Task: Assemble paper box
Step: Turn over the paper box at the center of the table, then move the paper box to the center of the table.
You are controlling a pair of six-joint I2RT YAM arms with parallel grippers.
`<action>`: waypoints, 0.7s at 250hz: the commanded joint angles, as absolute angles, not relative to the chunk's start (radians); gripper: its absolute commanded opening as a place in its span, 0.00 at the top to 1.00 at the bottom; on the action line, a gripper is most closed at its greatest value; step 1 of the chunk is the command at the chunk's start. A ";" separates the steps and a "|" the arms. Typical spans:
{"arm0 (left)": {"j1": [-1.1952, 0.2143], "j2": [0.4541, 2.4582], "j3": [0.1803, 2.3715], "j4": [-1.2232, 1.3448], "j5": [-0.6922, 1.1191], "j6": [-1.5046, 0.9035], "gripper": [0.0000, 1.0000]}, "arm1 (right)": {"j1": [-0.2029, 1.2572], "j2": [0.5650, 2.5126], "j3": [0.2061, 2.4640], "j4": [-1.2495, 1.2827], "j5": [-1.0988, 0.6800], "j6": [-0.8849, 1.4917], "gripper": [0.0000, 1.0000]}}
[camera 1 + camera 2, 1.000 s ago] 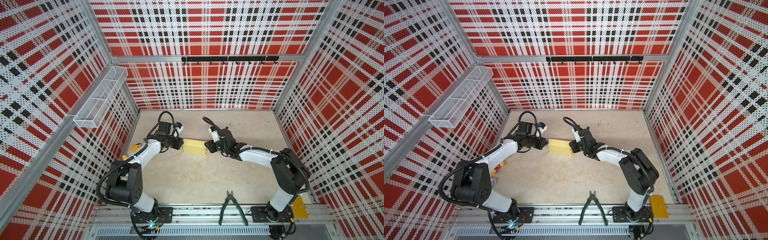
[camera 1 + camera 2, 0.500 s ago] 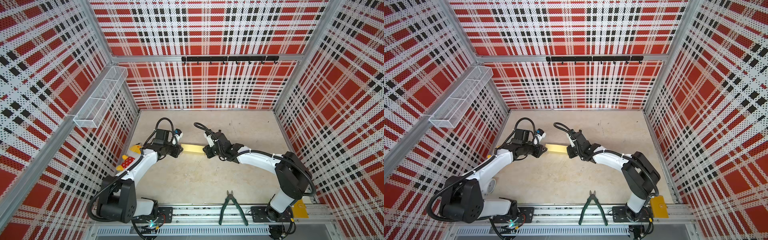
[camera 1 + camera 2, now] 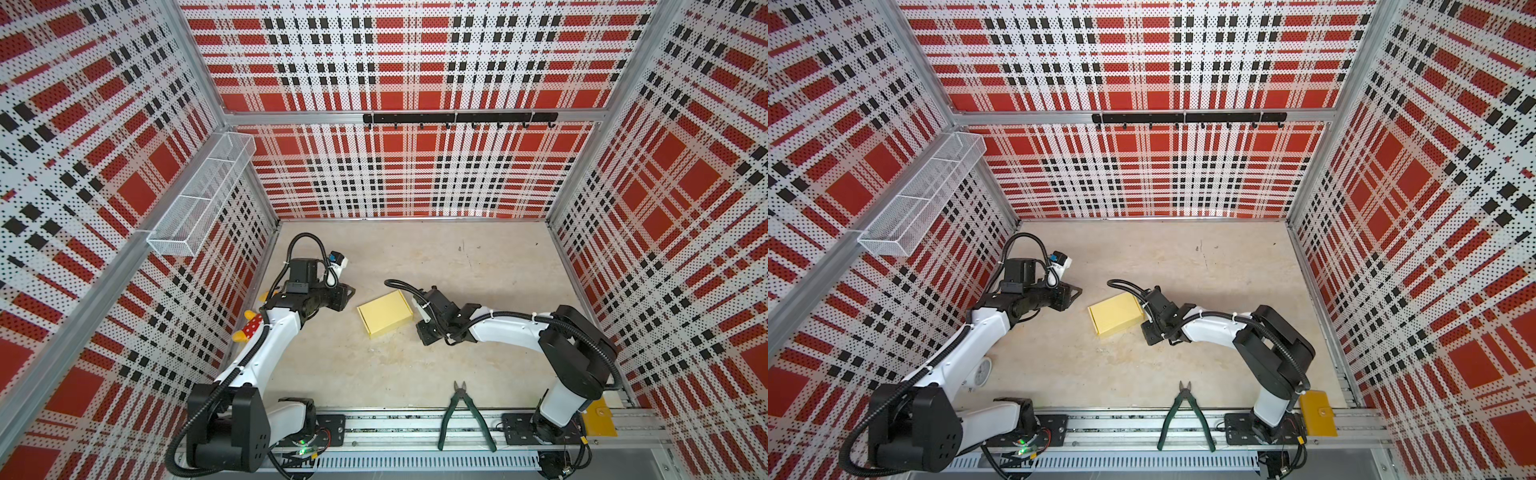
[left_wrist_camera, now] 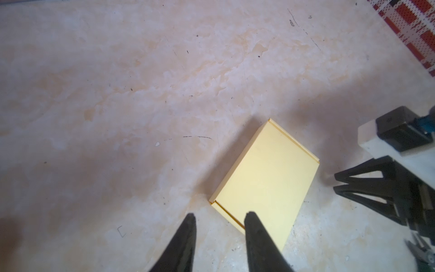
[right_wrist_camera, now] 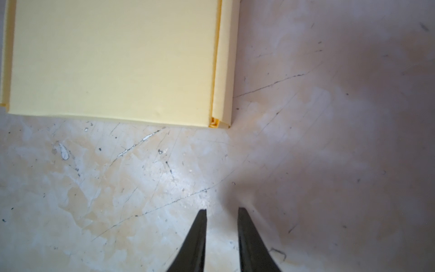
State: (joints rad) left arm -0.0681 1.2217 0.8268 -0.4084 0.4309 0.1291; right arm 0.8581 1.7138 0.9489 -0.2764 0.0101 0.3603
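The paper box [image 3: 385, 312] [image 3: 1116, 313] is a pale yellow, closed, shallow box lying flat on the table between the two arms, and nothing holds it. My left gripper [image 3: 350, 293] [image 3: 1077, 293] hovers a short way to its left, open and empty; in the left wrist view its tips [image 4: 220, 215] frame a near corner of the box [image 4: 266, 179]. My right gripper [image 3: 422, 332] [image 3: 1148, 334] stands just off the box's right edge, with a narrow gap between its fingers and nothing in it. From the right wrist, the box [image 5: 113, 61] lies ahead of that gripper [image 5: 222, 210].
Green pliers [image 3: 465, 415] lie at the table's front edge. A yellow plush toy with a red spotted part [image 3: 249, 330] sits by the left wall under my left arm. A yellow-orange flat tag [image 3: 598, 419] lies by the right arm's base. A wire basket [image 3: 199, 199] hangs on the left wall.
Earlier both grippers held the box up between them. Now it lies flat on the table, both grippers have let go and drawn back, and the left jaws have widened.
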 commanded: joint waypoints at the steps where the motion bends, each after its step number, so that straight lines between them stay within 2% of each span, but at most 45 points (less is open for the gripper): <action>1: -0.062 1.226 0.781 -0.339 0.468 -0.058 0.54 | 0.840 1.678 0.949 -0.241 0.022 0.366 0.71; 22: -0.056 1.225 0.718 -0.263 0.472 -0.260 0.53 | 0.807 1.675 0.950 -0.216 -0.008 0.364 0.69; 55: -0.055 1.246 0.637 -0.179 0.462 -0.403 0.52 | 0.742 1.685 0.967 -0.197 -0.038 0.343 0.69; 120: -0.095 1.288 0.560 -0.093 0.458 -0.517 0.52 | 0.684 1.726 1.051 -0.184 -0.094 0.321 0.69; 175: -0.140 1.346 0.545 -0.069 0.424 -0.549 0.52 | 0.686 1.792 1.081 -0.039 -0.256 0.390 0.69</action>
State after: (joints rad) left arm -0.1287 1.3170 0.5613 -0.1165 0.4557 -0.4919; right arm 0.6804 1.7447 1.0698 -0.1711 -0.1410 0.3485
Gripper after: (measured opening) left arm 0.487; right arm 0.312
